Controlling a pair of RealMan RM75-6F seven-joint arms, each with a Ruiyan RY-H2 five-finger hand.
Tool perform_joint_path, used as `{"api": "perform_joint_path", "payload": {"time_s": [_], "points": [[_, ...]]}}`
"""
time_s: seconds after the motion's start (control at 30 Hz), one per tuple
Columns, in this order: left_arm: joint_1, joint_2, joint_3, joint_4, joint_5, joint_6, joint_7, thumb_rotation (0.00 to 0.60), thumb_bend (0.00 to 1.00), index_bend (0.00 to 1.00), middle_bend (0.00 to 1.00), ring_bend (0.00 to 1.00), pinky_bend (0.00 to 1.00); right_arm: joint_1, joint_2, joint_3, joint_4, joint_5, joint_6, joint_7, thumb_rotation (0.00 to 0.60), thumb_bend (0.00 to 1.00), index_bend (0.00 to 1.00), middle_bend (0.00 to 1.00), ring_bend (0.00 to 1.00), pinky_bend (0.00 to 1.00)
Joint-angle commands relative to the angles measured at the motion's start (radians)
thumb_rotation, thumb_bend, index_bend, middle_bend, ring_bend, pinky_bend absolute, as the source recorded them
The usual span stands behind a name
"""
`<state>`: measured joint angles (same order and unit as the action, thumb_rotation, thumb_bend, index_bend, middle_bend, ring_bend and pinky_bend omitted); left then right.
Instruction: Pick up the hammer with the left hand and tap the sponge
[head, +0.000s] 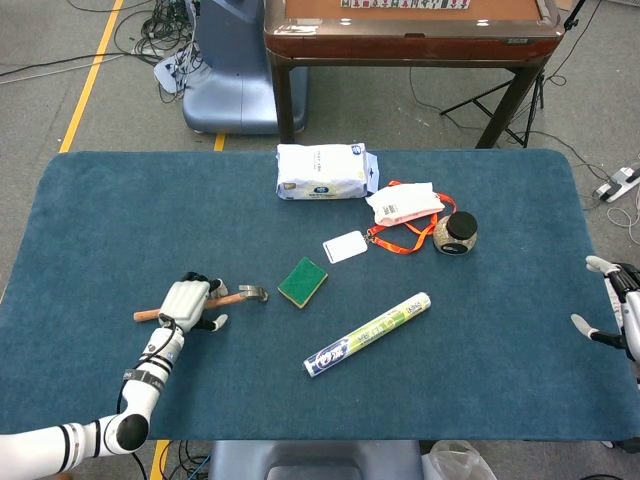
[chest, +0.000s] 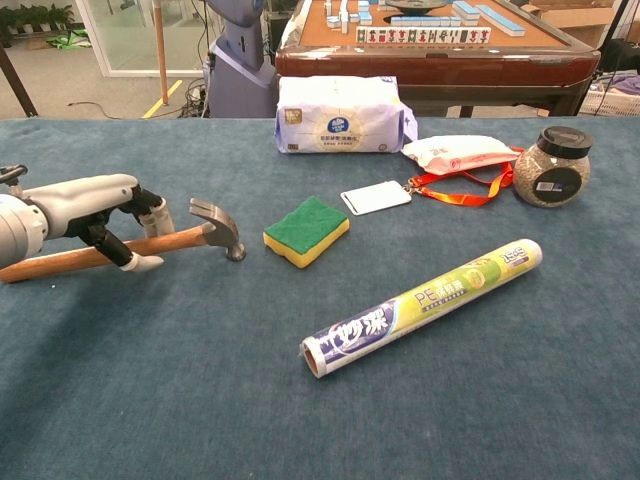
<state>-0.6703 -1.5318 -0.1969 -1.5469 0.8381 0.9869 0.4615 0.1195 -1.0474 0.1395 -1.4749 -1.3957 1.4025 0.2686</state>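
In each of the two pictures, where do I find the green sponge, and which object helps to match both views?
Head view: the sponge lies left of centre on the blue table, right of the hammer.
Chest view: the sponge lies just left of centre, right of the hammer head.
Shared landmark: the white card beyond the sponge.

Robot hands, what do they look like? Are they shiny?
The left hand has a smooth pale grey-white shell, black finger parts and white fingertips. Its arm is white with black bands and a thin dark cable. The right hand at the table edge looks similar: white tips, dark joints.
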Motion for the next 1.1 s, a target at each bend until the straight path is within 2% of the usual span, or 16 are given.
{"api": "perform_joint_path", "payload": {"time_s": [0.03,0.47,1.1], "points": [[-0.004,-0.004,0.002,0.005,0.0,-0.001,-0.002,0.6,0.24,0.39,0.44,0.24,0.1,-0.001,0.0,0.0,-0.001,0.0,0.001,-0.001,0.6,0.16,0.21,0.26,0.16,0.21],[-0.022,-0.02,0.014,0.038,-0.01,-0.003,-0.007,0.6,0.35,0.41,0.46,0.26,0.1,-0.007,0.008,-0.002,-0.009,0.0,0.004,0.002,0.6,0.16,0.21,0.26,0.16,0.21],[-0.035,-0.036,0.023,0.081,-0.019,-0.011,-0.025,0.6,0.41,0.46,0.51,0.31,0.1,-0.008,0.009,0.001,-0.018,0.008,0.001,-0.011,0.6,0.16,0.21,0.26,0.16,0.21]]}}
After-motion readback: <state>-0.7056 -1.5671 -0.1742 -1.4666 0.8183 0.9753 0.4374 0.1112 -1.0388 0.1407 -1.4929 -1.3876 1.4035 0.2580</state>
